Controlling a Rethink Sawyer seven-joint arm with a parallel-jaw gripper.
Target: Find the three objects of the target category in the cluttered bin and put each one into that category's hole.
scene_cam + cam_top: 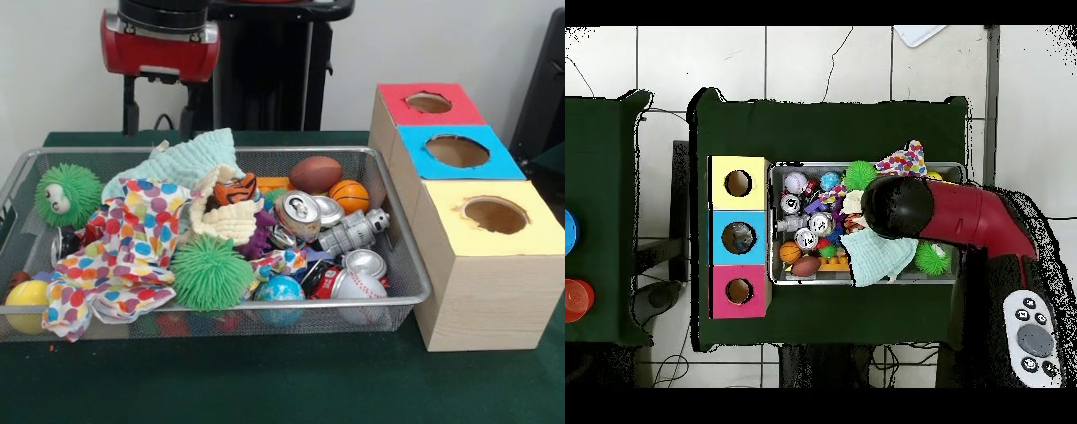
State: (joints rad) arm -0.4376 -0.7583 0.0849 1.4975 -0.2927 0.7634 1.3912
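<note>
The wire-mesh bin [418, 276] is piled with toys, cloths and cans; it also shows in the overhead view [797, 283]. No see-through plastic bag shows in either view; any are hidden under the clutter or the arm. The red-topped hole [429, 102] is the farthest box from the front camera, and in the overhead view [738, 291] it lies left of the bin. My gripper [159, 113] hangs high above the bin, left of centre, its two black fingers [131, 106] apart with nothing between them. In the overhead view the arm's head [896, 206] covers it.
A polka-dot cloth [124, 256], a pale green cloth [185, 163], green fuzzy balls [210, 272], drink cans [298, 214], a football [315, 173] and a baseball [357, 287] fill the bin. The blue-topped hole [456, 151] and yellow-topped hole [494, 215] stand beside the red one.
</note>
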